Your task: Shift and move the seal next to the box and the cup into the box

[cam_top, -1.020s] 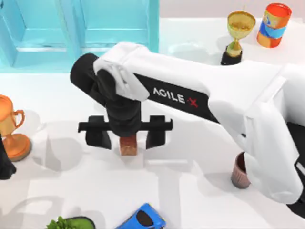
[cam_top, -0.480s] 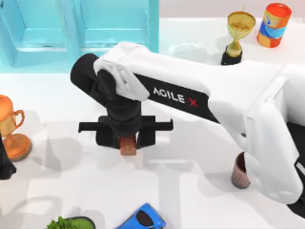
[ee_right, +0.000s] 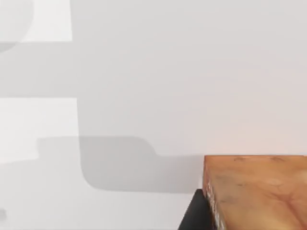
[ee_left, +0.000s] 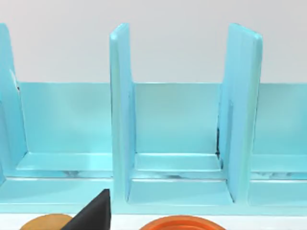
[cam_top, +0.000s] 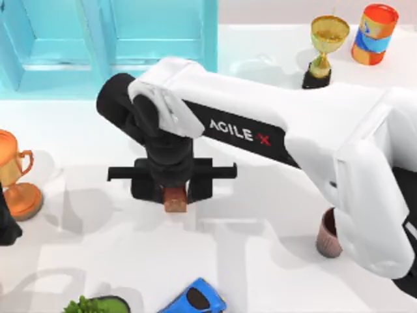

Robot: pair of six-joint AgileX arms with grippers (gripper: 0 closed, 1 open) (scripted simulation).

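The seal (cam_top: 174,199), a small reddish-brown block, stands on the white table below the turquoise box (cam_top: 111,45). My right gripper (cam_top: 172,190) hangs over it from above and is shut on the seal, one black finger on each side. The right wrist view has the seal (ee_right: 256,191) close up beside a black finger (ee_right: 195,214). The ribbed pinkish-brown cup (cam_top: 328,235) stands at the right, partly hidden behind my right arm. My left arm (cam_top: 6,225) stays parked at the table's left edge. The left wrist view faces the box's compartments (ee_left: 172,124).
An orange trophy with handles (cam_top: 16,176) stands at the left edge. A gold trophy (cam_top: 326,45) and an orange and blue can (cam_top: 374,26) stand at the back right. A blue toy car (cam_top: 195,298) and a green plant (cam_top: 91,305) sit at the front edge.
The right gripper's fingers have come together from wide apart and shut on the seal. The arm itself has hardly moved.
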